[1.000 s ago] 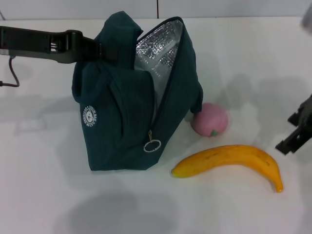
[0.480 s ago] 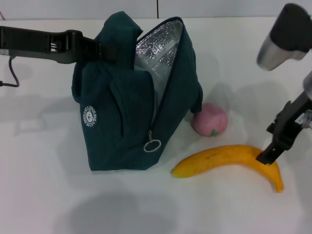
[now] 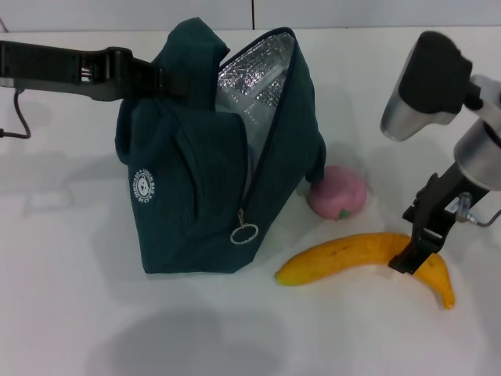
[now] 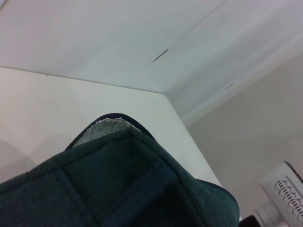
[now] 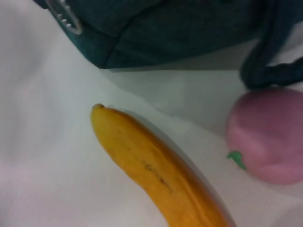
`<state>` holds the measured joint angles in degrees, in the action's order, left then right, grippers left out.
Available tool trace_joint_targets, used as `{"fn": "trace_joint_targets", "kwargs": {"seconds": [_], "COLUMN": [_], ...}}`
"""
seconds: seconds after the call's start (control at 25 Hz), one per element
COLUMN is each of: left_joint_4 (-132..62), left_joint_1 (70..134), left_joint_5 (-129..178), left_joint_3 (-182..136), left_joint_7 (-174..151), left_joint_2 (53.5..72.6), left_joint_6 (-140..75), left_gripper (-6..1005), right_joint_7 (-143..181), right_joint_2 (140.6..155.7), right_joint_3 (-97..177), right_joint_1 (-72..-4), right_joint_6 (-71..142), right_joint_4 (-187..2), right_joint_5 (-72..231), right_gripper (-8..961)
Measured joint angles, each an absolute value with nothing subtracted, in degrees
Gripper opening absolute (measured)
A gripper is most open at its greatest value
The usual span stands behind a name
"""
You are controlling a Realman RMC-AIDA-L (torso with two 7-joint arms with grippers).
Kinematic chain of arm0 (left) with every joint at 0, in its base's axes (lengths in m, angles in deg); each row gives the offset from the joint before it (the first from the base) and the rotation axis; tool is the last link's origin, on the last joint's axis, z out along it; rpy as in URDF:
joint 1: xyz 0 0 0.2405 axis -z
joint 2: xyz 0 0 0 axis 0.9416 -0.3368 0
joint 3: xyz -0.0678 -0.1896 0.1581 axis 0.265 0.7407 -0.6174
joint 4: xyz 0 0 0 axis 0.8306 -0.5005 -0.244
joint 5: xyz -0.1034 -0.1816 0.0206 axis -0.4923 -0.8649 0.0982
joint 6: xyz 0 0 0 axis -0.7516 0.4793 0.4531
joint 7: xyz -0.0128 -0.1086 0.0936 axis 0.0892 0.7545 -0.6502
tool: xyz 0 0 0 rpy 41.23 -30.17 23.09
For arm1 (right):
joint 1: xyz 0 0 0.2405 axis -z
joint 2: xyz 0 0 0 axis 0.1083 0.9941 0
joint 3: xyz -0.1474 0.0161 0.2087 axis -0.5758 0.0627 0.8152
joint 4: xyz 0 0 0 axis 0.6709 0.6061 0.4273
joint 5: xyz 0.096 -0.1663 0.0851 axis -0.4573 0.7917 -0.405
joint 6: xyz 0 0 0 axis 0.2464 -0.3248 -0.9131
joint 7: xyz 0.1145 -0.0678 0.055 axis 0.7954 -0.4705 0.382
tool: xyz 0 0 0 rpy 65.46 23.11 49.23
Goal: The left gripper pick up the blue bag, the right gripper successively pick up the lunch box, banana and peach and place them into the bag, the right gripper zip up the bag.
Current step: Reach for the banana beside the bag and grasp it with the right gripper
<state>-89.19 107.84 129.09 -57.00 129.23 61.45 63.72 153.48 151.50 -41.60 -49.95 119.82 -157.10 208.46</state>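
The blue bag (image 3: 196, 196) stands upright at centre-left with its mouth open and the foil lining showing. My left gripper (image 3: 160, 81) is shut on the bag's top edge from the left, and its wrist view shows the bag's top, the table and the white walls. The banana (image 3: 344, 254) lies in front of the bag to the right, with the peach (image 3: 337, 192) just behind it. My right gripper (image 3: 415, 252) is down over the banana's right part, open, its near finger in front of the fruit. The right wrist view shows the banana (image 5: 151, 170) and peach (image 5: 267, 137) close up. The lunch box is hidden.
A ring zipper pull (image 3: 245, 233) hangs at the bag's lower front, close to the banana's left tip. One loop handle (image 3: 317, 160) droops beside the peach. The white table (image 3: 94, 313) extends in front and to the left; a black cable (image 3: 19, 117) runs at the far left.
My right arm has come in from the right edge and lowered to the left onto the banana's right part. The bag, left gripper, peach and banana have stayed put.
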Motion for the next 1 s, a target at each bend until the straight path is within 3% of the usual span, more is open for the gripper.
{"fn": "trace_joint_targets", "kwargs": {"seconds": [0.76,1.0], "left_joint_4": [-89.28,-89.36], "left_joint_1": [107.85,107.85], "left_joint_5": [129.08,129.09], "left_joint_3": [-57.08,-57.09], "left_joint_7": [129.08,129.09], "left_joint_2": [61.41,61.42], "left_joint_6": [63.72,63.72], "left_gripper": [31,31], "right_joint_7": [153.23,153.19], "right_joint_2": [151.48,151.4], "right_joint_3": [-46.89,-47.01], "right_joint_1": [-49.35,-49.2], "right_joint_6": [115.15,115.39], "right_joint_4": [-154.38,-154.63], "right_joint_5": [206.74,207.06], "right_gripper": [807,579]}}
